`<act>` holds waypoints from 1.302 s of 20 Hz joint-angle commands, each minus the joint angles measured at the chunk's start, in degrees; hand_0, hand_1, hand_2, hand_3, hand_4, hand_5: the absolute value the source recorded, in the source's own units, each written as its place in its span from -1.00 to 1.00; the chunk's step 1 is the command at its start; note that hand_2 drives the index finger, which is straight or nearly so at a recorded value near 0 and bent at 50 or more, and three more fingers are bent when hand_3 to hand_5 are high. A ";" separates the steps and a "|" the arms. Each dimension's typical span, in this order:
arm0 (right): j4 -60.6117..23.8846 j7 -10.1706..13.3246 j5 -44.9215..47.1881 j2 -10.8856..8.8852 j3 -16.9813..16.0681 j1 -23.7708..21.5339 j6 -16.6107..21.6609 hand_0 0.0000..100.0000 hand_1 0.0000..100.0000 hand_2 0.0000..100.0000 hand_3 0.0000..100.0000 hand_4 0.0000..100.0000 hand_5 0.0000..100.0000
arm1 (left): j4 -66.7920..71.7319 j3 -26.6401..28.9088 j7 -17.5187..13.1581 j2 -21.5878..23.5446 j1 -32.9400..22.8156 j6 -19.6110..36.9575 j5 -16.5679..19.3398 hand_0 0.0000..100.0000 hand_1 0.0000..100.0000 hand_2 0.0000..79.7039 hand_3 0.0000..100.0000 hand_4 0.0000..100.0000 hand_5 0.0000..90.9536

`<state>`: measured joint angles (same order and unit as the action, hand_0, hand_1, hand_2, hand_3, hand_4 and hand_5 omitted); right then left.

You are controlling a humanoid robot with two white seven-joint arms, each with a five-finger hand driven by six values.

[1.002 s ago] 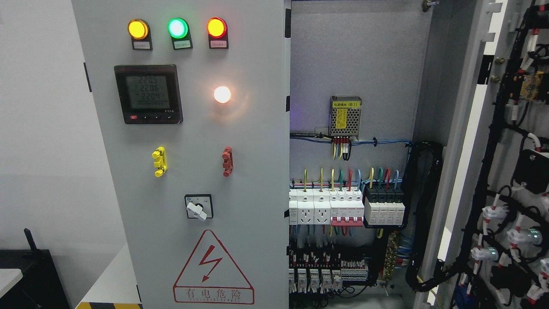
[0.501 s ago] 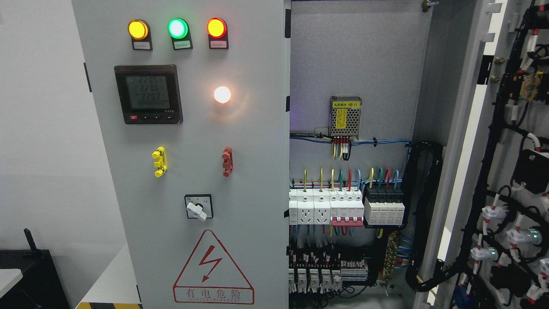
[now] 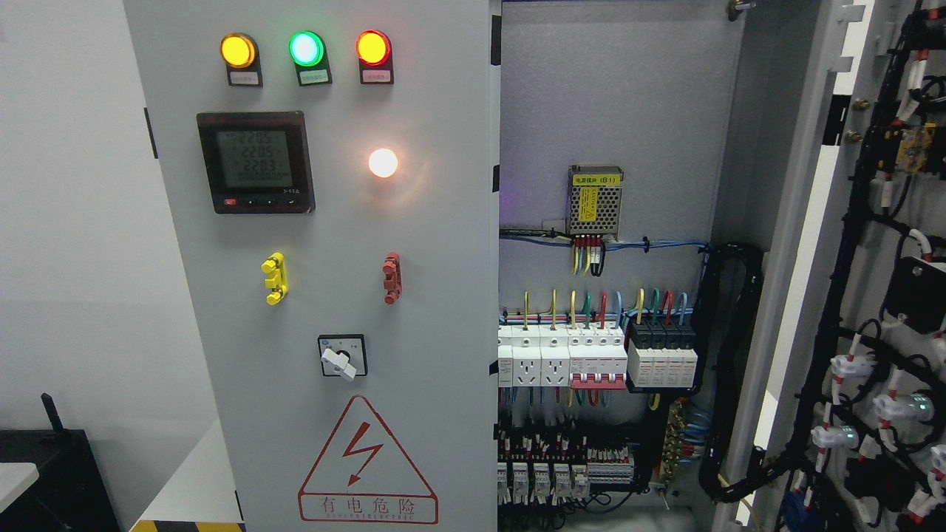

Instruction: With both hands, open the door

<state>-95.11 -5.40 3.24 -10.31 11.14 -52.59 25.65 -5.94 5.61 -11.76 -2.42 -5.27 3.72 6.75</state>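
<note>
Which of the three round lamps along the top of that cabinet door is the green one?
The middle lamp. It glows green, with the yellow lamp on its left and the red lamp on its right.

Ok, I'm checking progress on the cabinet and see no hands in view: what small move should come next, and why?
Probably bring a hand up to the free edge of the left door, near the gap beside the open bay. That door looks shut, while the right door is swung wide, baring the breakers. Neither hand shows, so nothing is gripped.

Right door (image 3: pixel 879 295) swung wide; cabinet interior (image 3: pixel 613 96) open, wiring (image 3: pixel 591 310) below
</note>
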 commanded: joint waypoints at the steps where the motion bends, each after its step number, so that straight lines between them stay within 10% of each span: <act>1: -10.53 -0.05 0.01 -2.44 1.78 1.08 1.77 -0.55 -1.00 -1.00 -1.00 -1.00 -1.00 | 0.05 0.02 -0.01 -0.04 0.00 -0.03 0.01 -1.00 -1.00 -1.00 -1.00 -0.95 -1.00; 26: -12.21 0.13 0.10 -0.59 4.15 26.47 3.80 -0.54 -1.00 -1.00 -1.00 -1.00 -1.00 | 0.05 0.02 -0.01 -0.04 0.00 -0.03 0.01 -1.00 -1.00 -1.00 -1.00 -0.95 -1.00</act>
<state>-106.77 -5.67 3.29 -11.74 14.99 -32.54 29.79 -5.88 5.62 -11.77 -2.46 -5.27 3.73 6.77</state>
